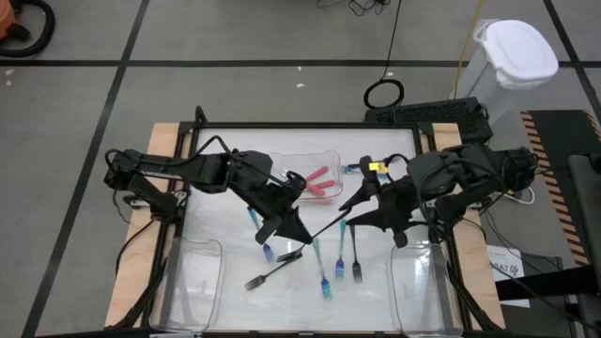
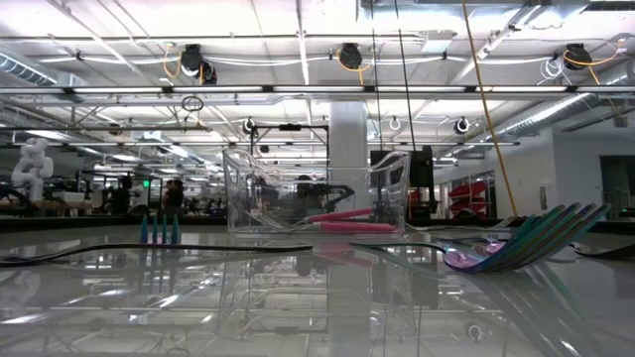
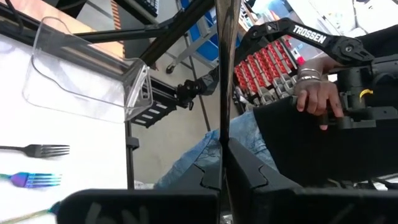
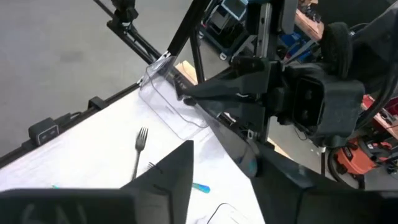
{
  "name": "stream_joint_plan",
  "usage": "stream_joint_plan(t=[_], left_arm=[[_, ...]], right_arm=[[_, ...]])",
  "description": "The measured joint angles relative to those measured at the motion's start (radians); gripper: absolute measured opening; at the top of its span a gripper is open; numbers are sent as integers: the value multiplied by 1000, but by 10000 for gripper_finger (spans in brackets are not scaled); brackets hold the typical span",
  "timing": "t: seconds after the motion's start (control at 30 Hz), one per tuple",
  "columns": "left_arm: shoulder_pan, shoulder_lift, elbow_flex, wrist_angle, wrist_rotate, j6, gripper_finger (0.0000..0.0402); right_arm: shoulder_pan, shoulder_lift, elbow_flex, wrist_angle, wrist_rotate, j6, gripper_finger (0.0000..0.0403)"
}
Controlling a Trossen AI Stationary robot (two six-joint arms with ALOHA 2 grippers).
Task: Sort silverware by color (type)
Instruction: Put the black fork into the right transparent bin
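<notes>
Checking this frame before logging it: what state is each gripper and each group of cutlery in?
Left gripper: shut on a dark utensil, above the table.
Right gripper: fingers apart, close to the left gripper.
Pink cutlery: lying in the far clear tray.
Teal forks: loose on the table.
Dark fork: loose on the table.

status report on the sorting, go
Left gripper shut on dark utensil, mid-table. Right gripper open, at the same utensil. Pink forks in far tray. Nothing blocking.
</notes>
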Motion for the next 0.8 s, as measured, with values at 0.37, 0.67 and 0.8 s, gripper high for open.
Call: stream_joint_plan(t=[0.37,0.67,0.8], left_arm=[[0,0,0,-52,0,1,3],[0,0,0,-50,0,5,3],[0,0,0,-50,0,5,3]], right_arm=[[0,2,0,-3,-4,1,95],[0,6,0,-16,-29,1,53],[0,9,0,-28,-43,2,33]])
